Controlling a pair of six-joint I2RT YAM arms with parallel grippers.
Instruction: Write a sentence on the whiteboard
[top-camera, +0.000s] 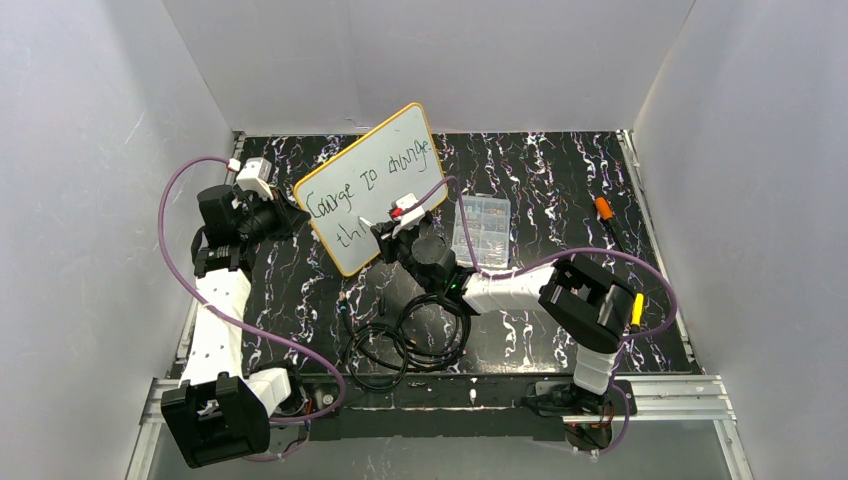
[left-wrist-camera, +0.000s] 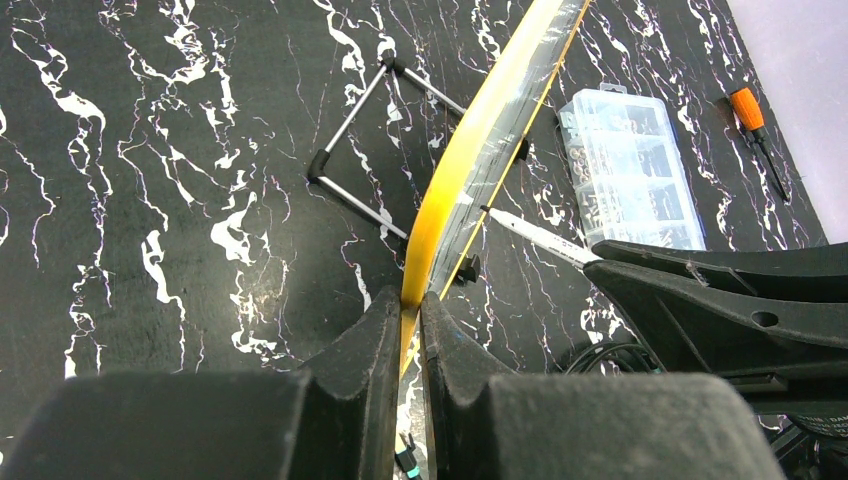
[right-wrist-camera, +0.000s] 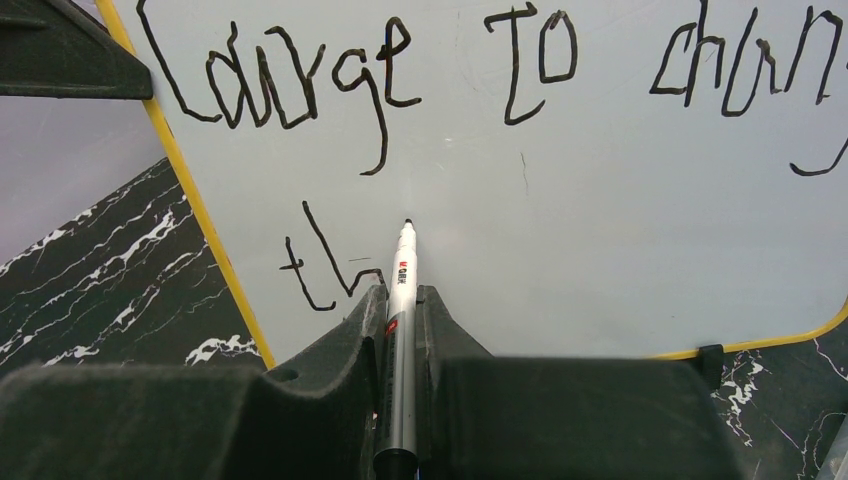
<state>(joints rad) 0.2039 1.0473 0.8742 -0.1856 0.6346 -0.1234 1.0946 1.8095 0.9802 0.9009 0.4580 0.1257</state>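
Holding the whiteboard (top-camera: 380, 135) falls to my left fingers (left-wrist-camera: 380, 325), which are closed hard on its yellow rim at the left edge. In the left wrist view the board runs edge-on from bottom centre to the top of the frame, tilted, with a wire stand (left-wrist-camera: 355, 130) behind it on the worktop (top-camera: 560, 170). My right fingers (right-wrist-camera: 368, 318) are shut on the marker (right-wrist-camera: 402, 285). Its barrel is pinched between them at bottom centre of the right wrist view, tip pointing up at the board.

The sentence (right-wrist-camera: 290, 80) reads "Courage to change" across the top, with "th" below it at lower left. The tip sits just right of that "th". It looks to be at the surface, though I cannot tell whether it is pressing.

Several things could spoil this from here. I hold the board at a single spot on one edge, so a heavy stroke far from that spot could swing it back, and the line would thin out or skip. The marker is gripped only across its barrel, so a hard push might slide it back through my fingers or twist it off line. The second row sits low, so a letter with a tail could run onto the bottom rim. In the top view, the purple cable (top-camera: 440, 185) from my right wrist crosses the board's lower right and could drag through the ink.
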